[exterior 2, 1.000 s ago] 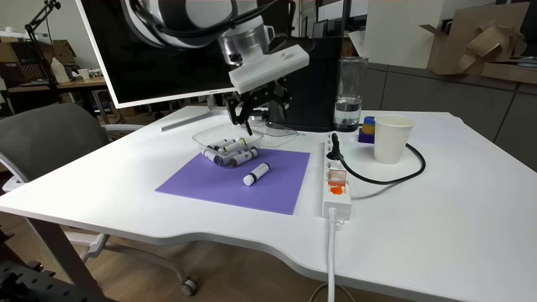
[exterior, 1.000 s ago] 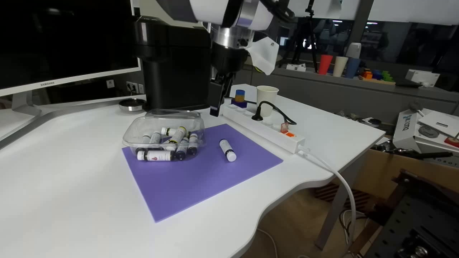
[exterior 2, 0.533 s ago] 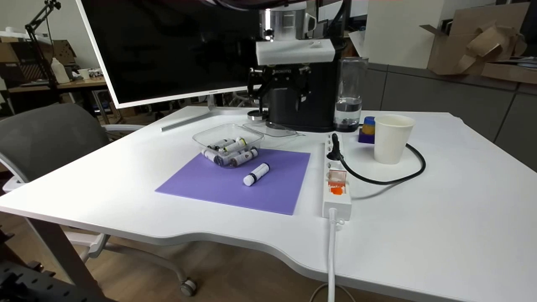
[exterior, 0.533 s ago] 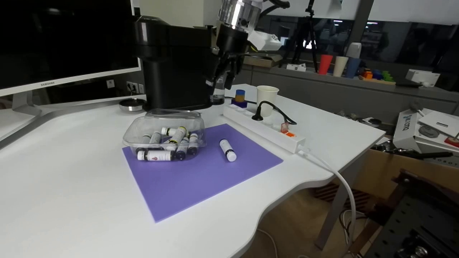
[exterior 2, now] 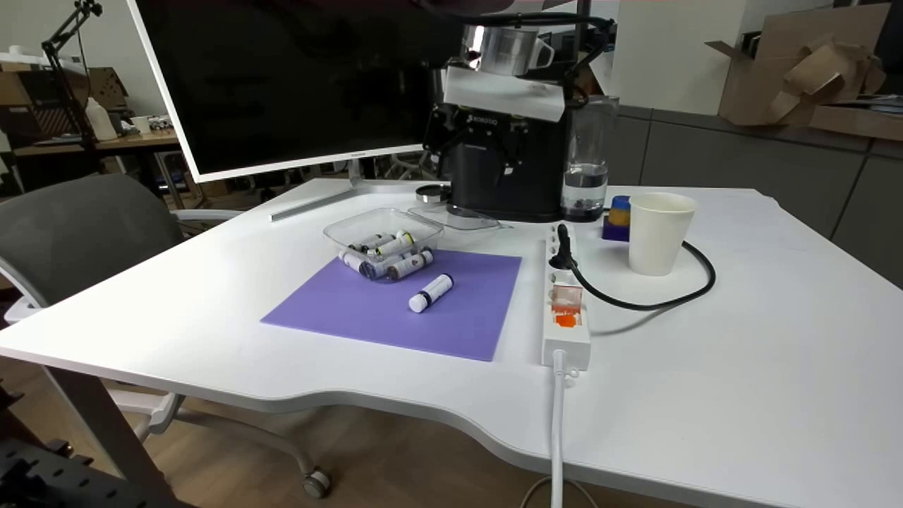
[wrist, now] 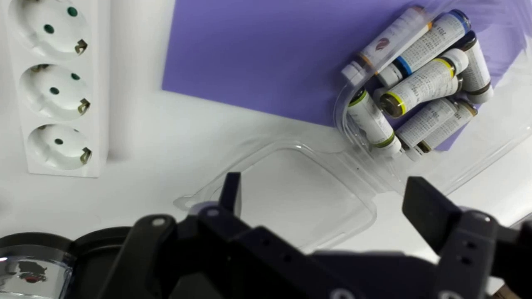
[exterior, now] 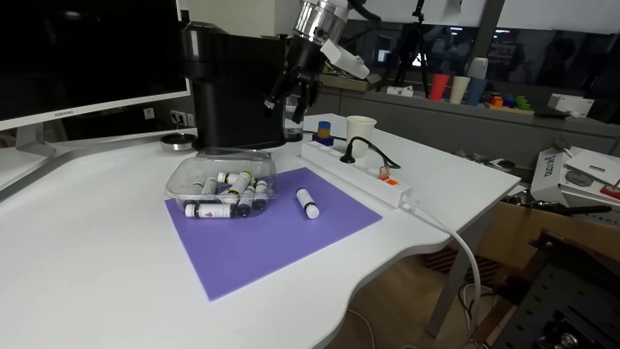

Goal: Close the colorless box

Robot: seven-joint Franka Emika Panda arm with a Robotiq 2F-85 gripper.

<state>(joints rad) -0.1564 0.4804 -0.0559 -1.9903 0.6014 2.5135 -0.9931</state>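
Note:
The colorless box (exterior: 180, 175) sits partly on the purple mat, with several white-labelled bottles (exterior: 240, 182) inside. It also shows in an exterior view (exterior 2: 338, 235). Its clear lid lies folded back flat on the table behind it, seen in the wrist view (wrist: 291, 195) and an exterior view (exterior 2: 467, 219). The lid is joined to the box along one side. My gripper (wrist: 326, 191) is open and empty, above the lid in the wrist view. In both exterior views the gripper (exterior: 284, 111) hangs well above the table before the black machine, touching nothing.
One bottle (exterior: 308, 203) lies loose on the purple mat (exterior: 271, 247). A white power strip (exterior: 356, 174) stands beside the mat with a black plug. Behind are a paper cup (exterior: 360, 133), a tall black machine (exterior: 240, 92), a metal dish (exterior 2: 432, 192) and a monitor (exterior 2: 296, 85).
My gripper has risen slightly, turned and shifted a little, staying by the black machine. Over the last half second it has tilted slightly. The box, lid and bottles have not moved.

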